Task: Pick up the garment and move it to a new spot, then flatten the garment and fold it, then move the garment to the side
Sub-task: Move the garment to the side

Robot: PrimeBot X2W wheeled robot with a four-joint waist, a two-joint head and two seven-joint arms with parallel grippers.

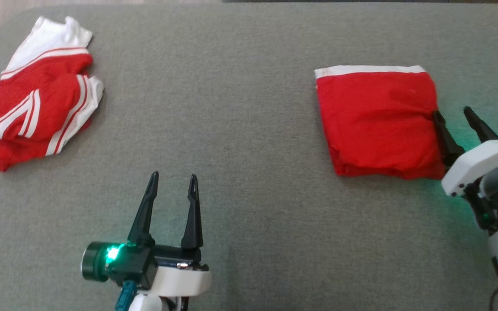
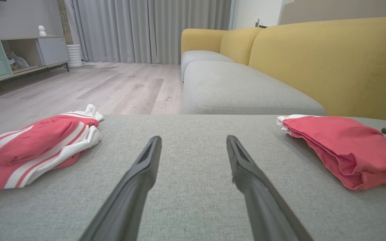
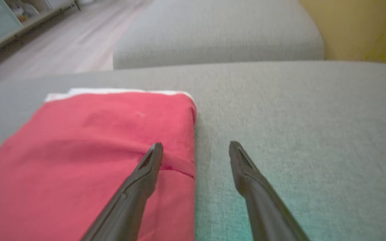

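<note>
On grey cushion [image 1: 249, 129], red garment [image 1: 376, 121] lies folded.

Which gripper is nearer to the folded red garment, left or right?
Right. The right gripper sits open at the right edge of the folded red garment, one finger over the cloth. The left gripper is well apart, over the grey cushion.

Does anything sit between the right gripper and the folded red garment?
Nothing visible. The open right gripper is at the right edge of the folded red garment: one finger over the cloth, the other over bare grey cushion.
</note>
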